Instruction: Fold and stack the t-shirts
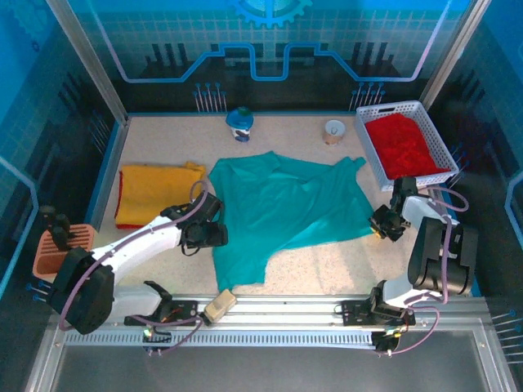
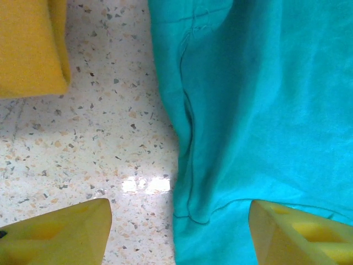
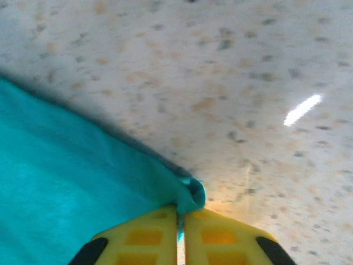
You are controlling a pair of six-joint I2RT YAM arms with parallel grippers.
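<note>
Your right claw (image 3: 181,215) is pinched shut on a corner of the teal-green t-shirt (image 1: 286,204), at that shirt's right edge. Your left claw (image 2: 179,221) stands wide open over the shirt's left edge, one finger above bare worktop (image 2: 83,138), the other above teal cloth. The shirt lies spread and rumpled mid-worktop. Left of it, a folded yellow t-shirt (image 1: 155,192) lies flat. The red t-shirt (image 1: 404,147) sits bunched in the white basket (image 1: 391,107) at far right.
</note>
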